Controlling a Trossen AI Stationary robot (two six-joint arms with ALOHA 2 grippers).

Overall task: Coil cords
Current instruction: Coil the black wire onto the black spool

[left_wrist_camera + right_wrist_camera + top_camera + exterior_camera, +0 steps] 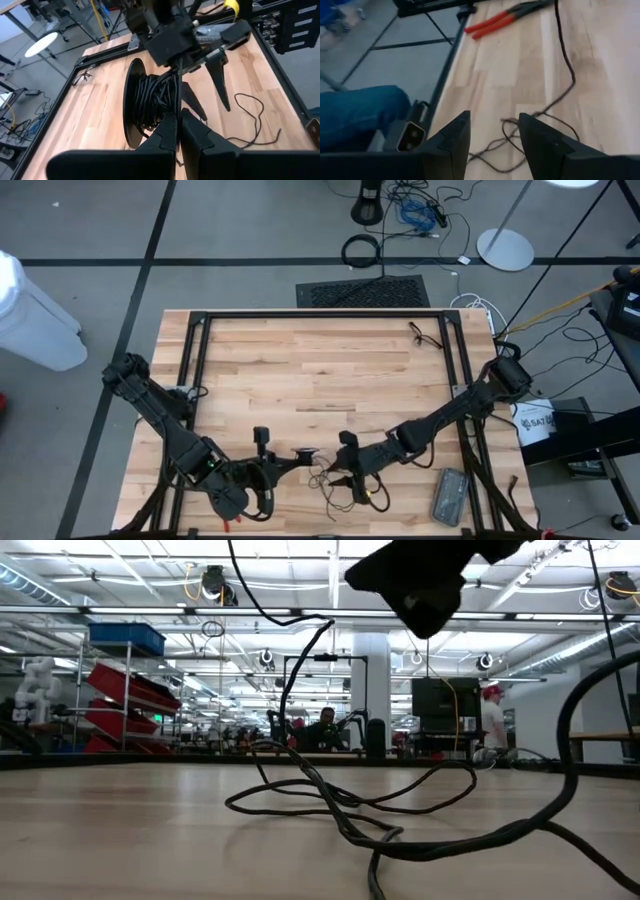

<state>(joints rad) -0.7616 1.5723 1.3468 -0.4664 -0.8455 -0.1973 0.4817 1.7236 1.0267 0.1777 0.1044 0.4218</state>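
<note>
A thin black wire-like cord (pixel 335 480) lies in loose, untidy loops on the pale butcher-block wooden table (pixel 320 370), down at about six o'clock near the front edge in the overhead view, with part of it already wound onto a flat black spool (pixel 145 107) seen close up from the left wrist. The left gripper (pixel 268 480), fingers pressed together, appears to pinch the spool's rim or the wound cord at about seven o'clock on the table, probably to steady the reel while slack is fed onto it; exactly what it pinches is hard to make out. Just beside it, at roughly five o'clock, the right gripper (pixel 492 145) hovers with its fingers partly open over a tangle of the loose strand, holding nothing and seemingly placed to pick up the next length. A pair of red-handled pliers (pixel 497 20) lies apart near the table's front edge, untouched. A grey rectangular box (pixel 449 495) sits toward four o'clock by the black metal frame (pixel 320 315) that borders the work area. A person's blue-clad leg (pixel 357 112) shows beyond the table's edge.
</note>
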